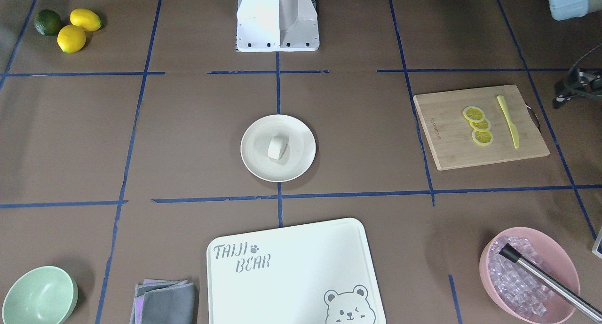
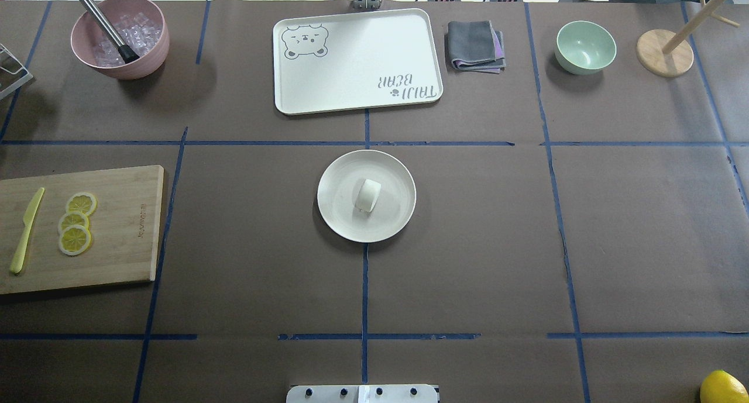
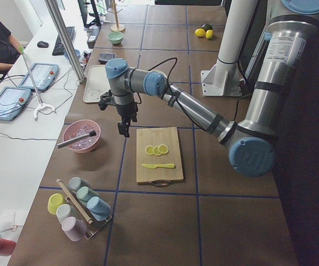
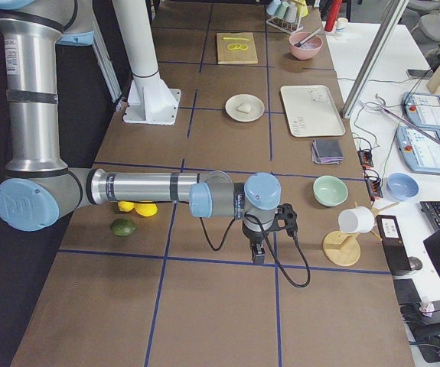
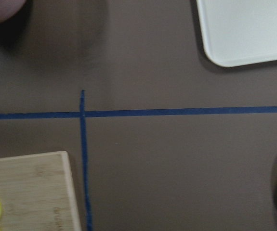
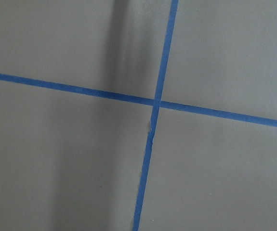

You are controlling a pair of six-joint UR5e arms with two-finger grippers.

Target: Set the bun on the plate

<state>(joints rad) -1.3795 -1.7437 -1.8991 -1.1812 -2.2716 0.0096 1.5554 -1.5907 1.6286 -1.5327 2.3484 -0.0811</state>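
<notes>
White bun (image 2: 368, 194), one, on one plate (image 2: 339, 216); three lemon slices (image 2: 73, 221).

bun (image 2: 368, 195) on plate (image 2: 342, 216), near its centre | plate mid-table, over blue tape line (image 2: 364, 286) | bear-print tray (image 2: 357, 64) beyond, apart | wooden board (image 2: 117, 239) at left: three lemon slices (image 2: 76, 223), yellow knife (image 2: 26, 230) | pink bowl (image 2: 146, 58) far left, contents possibly ice | green bowl (image 2: 585, 46) far right
</notes>
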